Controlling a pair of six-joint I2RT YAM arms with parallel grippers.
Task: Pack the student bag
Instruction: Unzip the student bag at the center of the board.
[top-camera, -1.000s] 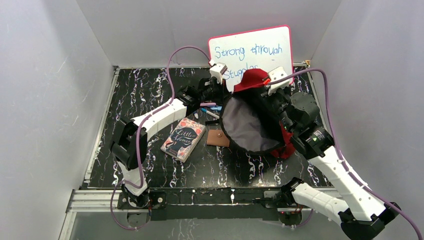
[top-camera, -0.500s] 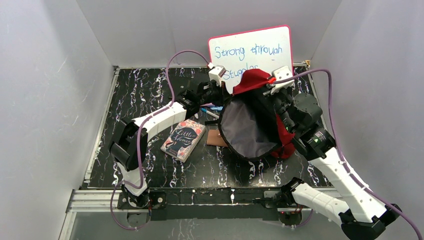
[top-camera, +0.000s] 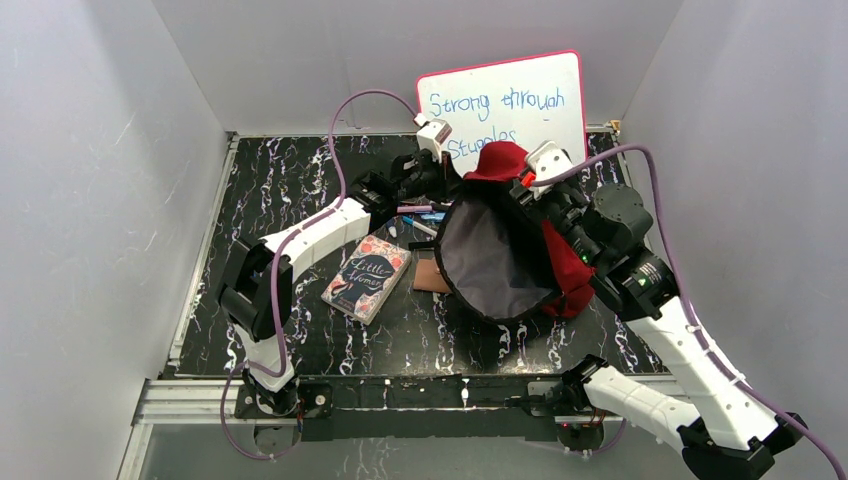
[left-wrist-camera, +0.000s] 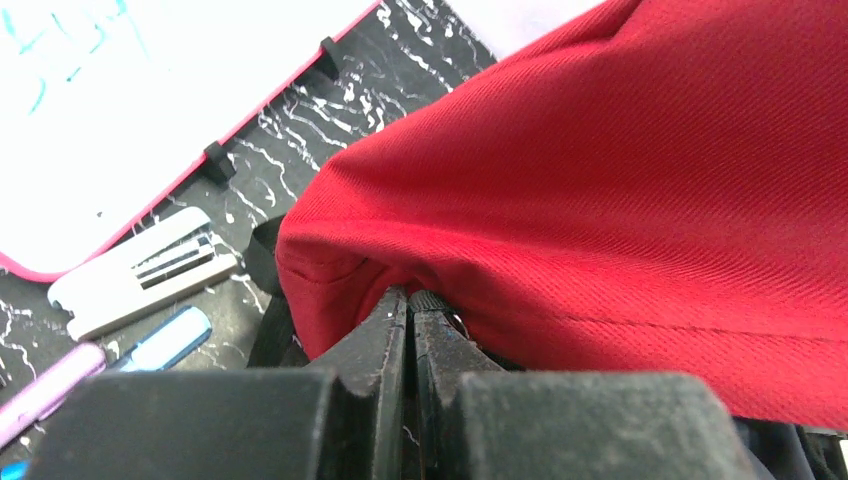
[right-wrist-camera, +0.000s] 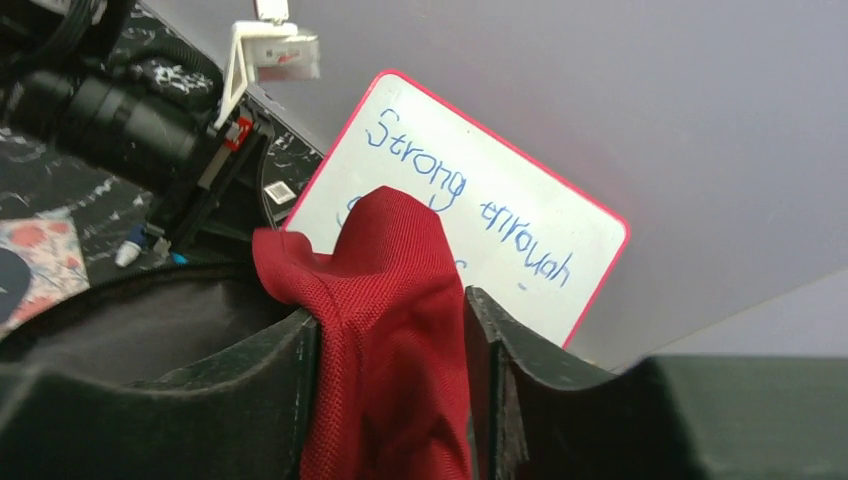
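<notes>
right gripper (right-wrist-camera: 392, 310) fingers spread, releasing student bag (top-camera: 495, 255) top flap | left gripper (left-wrist-camera: 408, 296) pinched shut on bag rim | mouth open, likely ready for packing

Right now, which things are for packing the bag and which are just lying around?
For the job: student bag, left gripper pinching its edge, right gripper around its red flap.
Lying about: book, tan wallet, pens, whiteboard, though some may get packed later.

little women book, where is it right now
In the top external view the book lies flat on the table, left of centre, just left of the tan wallet, which sits between it and the open student bag.
</notes>
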